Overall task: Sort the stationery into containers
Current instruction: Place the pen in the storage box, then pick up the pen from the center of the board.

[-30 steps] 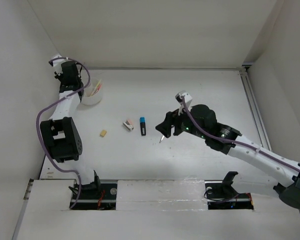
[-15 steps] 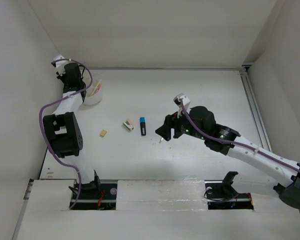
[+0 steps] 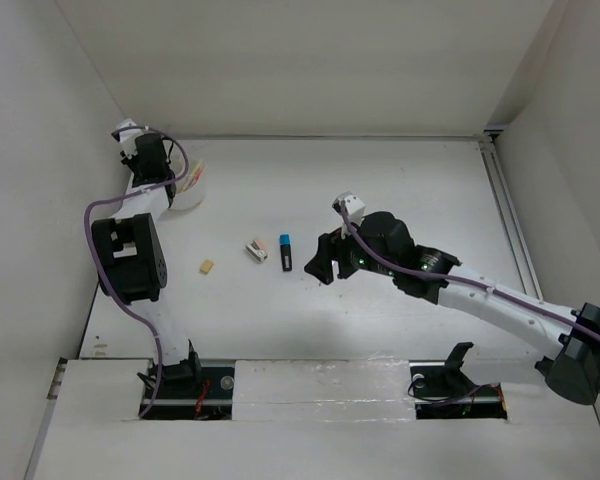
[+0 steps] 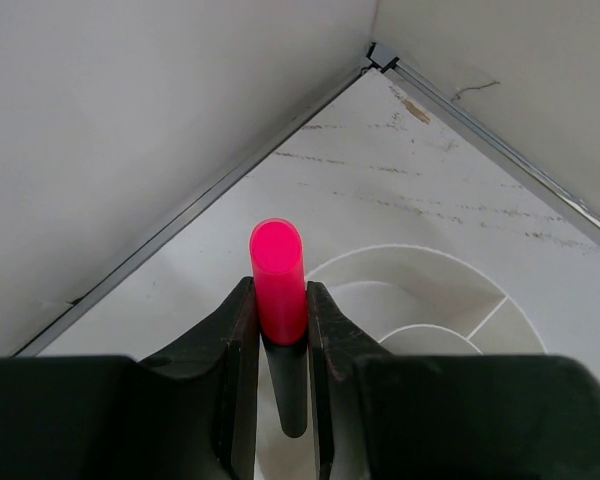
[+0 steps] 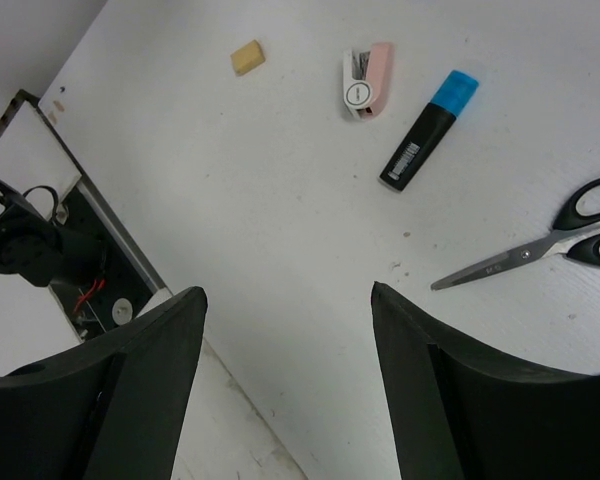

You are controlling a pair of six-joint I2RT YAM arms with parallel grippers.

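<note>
White cup (image 3: 189,193) holds pink, yellow items (image 3: 191,178); left pincer (image 4: 278,291) clamps pink-cap marker (image 4: 277,268); right pincer (image 5: 286,296) agape, empty.

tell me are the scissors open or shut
Shut: the scissors lie flat, both blades together in one line, handle loops side by side.

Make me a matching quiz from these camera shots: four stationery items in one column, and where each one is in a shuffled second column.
1. pink-capped marker
2. blue-capped black marker
3. black-handled steel scissors
4. tan rectangular eraser

A. on the table, blades shut
B. on the table, left of the small white-and-pink piece in the top view
C. clamped in the jaws of the left gripper
D. on the table, right of that piece

Pairs: 1-C, 2-D, 3-A, 4-B
</note>
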